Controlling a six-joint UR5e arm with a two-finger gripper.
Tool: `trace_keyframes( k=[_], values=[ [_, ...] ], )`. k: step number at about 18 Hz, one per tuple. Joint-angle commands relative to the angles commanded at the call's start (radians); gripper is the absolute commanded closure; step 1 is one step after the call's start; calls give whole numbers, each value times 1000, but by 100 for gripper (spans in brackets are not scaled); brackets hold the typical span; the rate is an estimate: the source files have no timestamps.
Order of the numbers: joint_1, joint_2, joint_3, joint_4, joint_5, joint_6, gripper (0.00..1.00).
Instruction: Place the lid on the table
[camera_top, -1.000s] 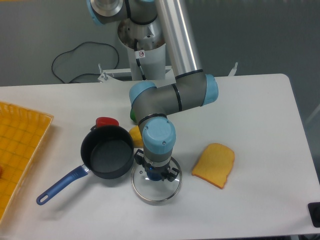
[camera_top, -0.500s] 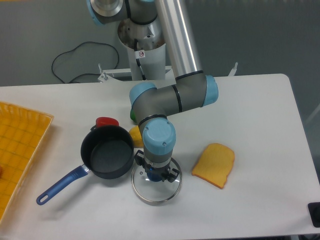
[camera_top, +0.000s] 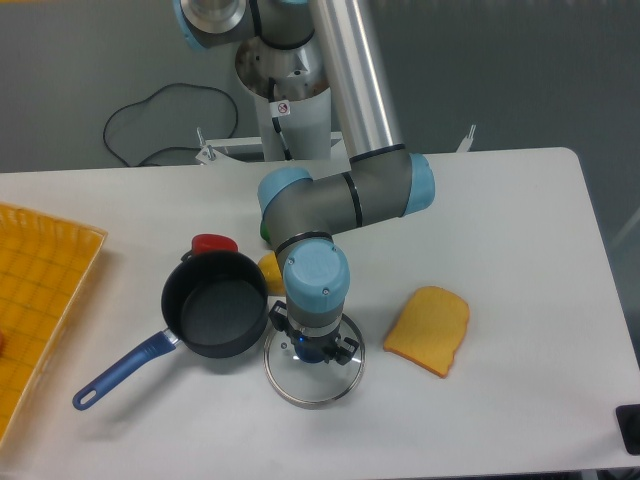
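White smooth tabletop was occupied just right of the dark saucepan with blue handle, near the orange foam slice. Round glass lid with silver rim sat there, flat, knob up, round so no long axis. Gripper was over the knob; couldn't tell its grip. Best release: open, lift straight up.

Gripper jaws hidden under wrist, state unclear. Lid knob obscured. Tray cut by left edge. Green obj mostly hidden behind arm.
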Motion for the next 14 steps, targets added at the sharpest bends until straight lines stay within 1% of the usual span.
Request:
trace_keyframes(
  k=[1, 3, 4, 5, 6, 11, 12, 13, 14],
  values=[
    [0, -2, 0, 0, 0, 0, 39],
    [0, -3, 2, 2, 0, 0, 39],
    [0, -3, 2, 2, 0, 0, 33],
    [0, -3, 2, 6, 0, 0, 22],
    [0, -3, 0, 8, 2, 0, 20],
    [-2, -3, 2, 6, 17, 0, 19],
    [-2, -2, 5, 9, 17, 2, 11],
    [-2, 0, 8, 11, 17, 2, 1],
    [0, 8, 12, 9, 17, 3, 0]
  ],
)
